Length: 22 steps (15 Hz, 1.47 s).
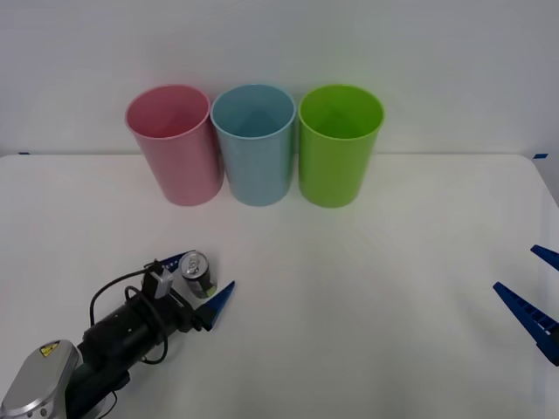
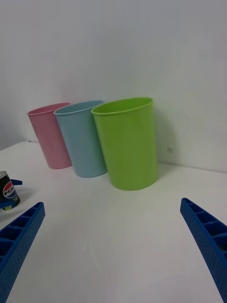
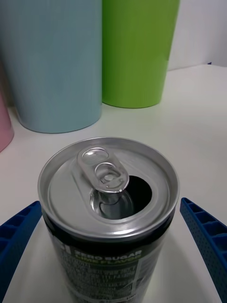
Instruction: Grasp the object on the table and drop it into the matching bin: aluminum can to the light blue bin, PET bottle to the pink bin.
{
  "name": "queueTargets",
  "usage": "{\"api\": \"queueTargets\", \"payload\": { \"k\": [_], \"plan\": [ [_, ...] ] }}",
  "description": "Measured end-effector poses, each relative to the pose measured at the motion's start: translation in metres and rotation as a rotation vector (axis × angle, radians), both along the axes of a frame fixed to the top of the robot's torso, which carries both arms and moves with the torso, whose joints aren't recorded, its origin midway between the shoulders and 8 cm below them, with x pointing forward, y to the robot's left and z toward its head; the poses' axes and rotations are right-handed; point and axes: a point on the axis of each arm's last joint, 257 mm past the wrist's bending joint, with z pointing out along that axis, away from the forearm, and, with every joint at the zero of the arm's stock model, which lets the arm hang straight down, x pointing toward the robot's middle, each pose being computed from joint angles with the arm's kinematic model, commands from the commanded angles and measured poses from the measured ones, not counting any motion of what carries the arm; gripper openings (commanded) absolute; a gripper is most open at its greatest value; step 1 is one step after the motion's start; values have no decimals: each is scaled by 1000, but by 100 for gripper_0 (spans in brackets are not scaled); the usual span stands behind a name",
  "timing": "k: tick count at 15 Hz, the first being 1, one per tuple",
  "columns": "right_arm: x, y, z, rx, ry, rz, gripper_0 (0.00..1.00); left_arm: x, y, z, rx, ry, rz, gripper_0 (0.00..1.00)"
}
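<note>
My left gripper sits low over the worktop, toward its front-left corner, with its 2 blue fingers spread wide on either side of the aluminum can. The can stands upright on the worktop between the fingers; in the left wrist view a gap shows on each side, so neither finger touches it. Its silver top faces up, pull tab raised over an opened mouth, dark body with yellow-green lettering below.

3 bins stand in a row along the far edge: the pink bin on the left, the light blue bin in the middle, a lime green bin on the right, each just beside the next.

My right gripper waits near the worktop's right edge, fingers wide apart, holding nothing.
</note>
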Motion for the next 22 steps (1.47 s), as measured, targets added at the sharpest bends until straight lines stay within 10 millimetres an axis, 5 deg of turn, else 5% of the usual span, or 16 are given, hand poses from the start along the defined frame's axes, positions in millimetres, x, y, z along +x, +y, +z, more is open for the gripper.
{"api": "queueTargets", "payload": {
  "k": [3,4,5,6,17,22],
  "plan": [
    [0,0,0,0,0,0,100,1,2,0,1,-1,4,95],
    [0,0,0,0,0,0,100,1,2,0,0,-1,4,50],
    [0,0,0,0,0,0,100,1,2,0,0,-1,5,16],
    [0,0,0,0,0,0,100,1,2,1,1,-2,5,1],
    [0,0,0,0,0,0,100,-2,-1,8,-11,-19,-25,0],
    [0,0,0,0,0,0,100,1,31,23,-54,-19,3,0]
  ]
}}
